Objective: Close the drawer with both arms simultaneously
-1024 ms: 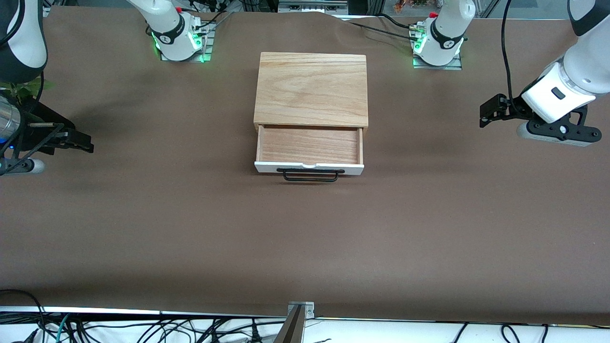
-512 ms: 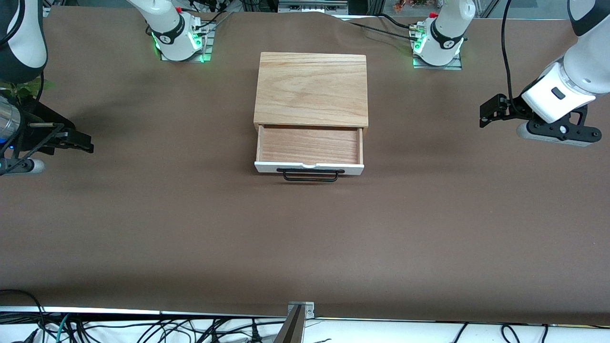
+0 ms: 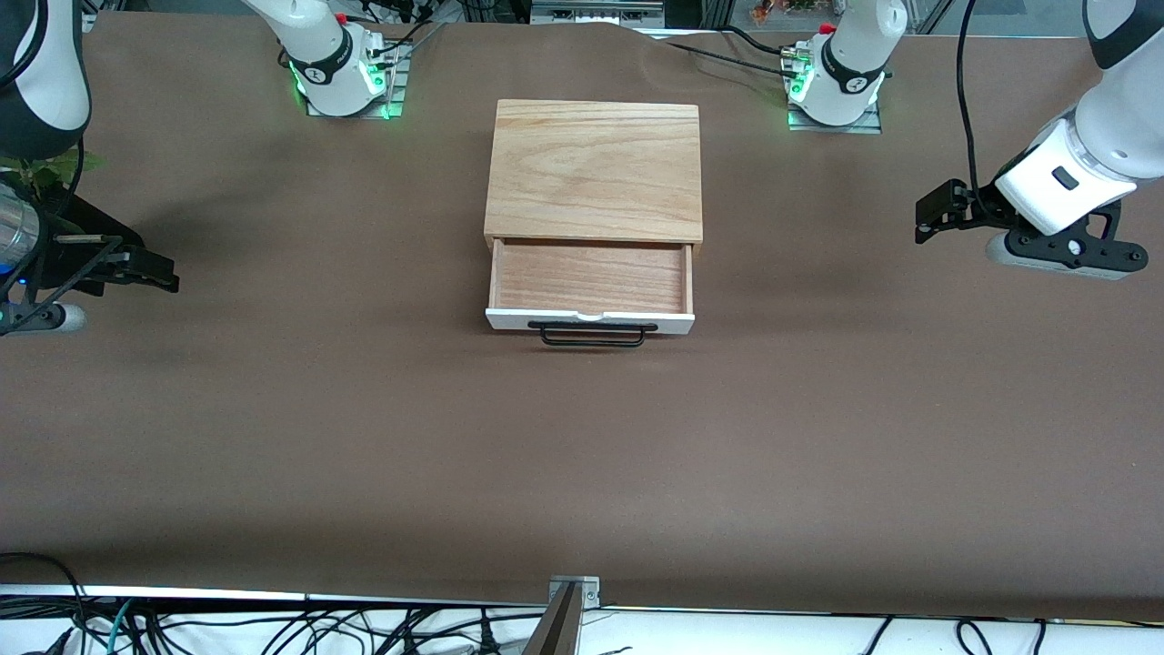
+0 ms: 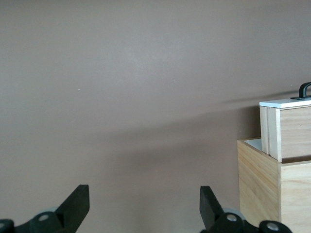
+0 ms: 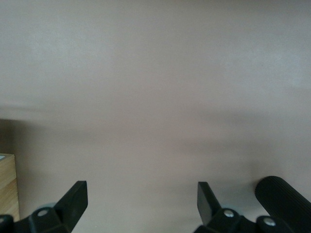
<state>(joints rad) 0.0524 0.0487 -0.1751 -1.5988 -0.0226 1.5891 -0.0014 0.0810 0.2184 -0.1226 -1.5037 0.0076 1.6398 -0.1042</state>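
The drawer (image 3: 589, 276) stands pulled out of the light-oak box (image 3: 594, 168). Its light wood interior is empty, and its white front panel (image 3: 509, 318) and black wire handle (image 3: 591, 335) face the front camera. My left gripper (image 3: 929, 218) hangs open and empty over the table toward the left arm's end, well apart from the drawer. My right gripper (image 3: 159, 270) hangs open and empty over the right arm's end. The left wrist view shows the open left gripper (image 4: 144, 206) and the drawer's side (image 4: 291, 131). The right wrist view shows the open right gripper (image 5: 141, 199) and a corner of the box (image 5: 7, 184).
A brown cover (image 3: 582, 455) spans the table. The green-lit arm bases (image 3: 346, 82) (image 3: 832, 91) stand beside the box's back corners. Green leaves (image 3: 45, 168) show by the right arm. Cables (image 3: 273, 628) and a metal bracket (image 3: 568, 609) lie past the table's front edge.
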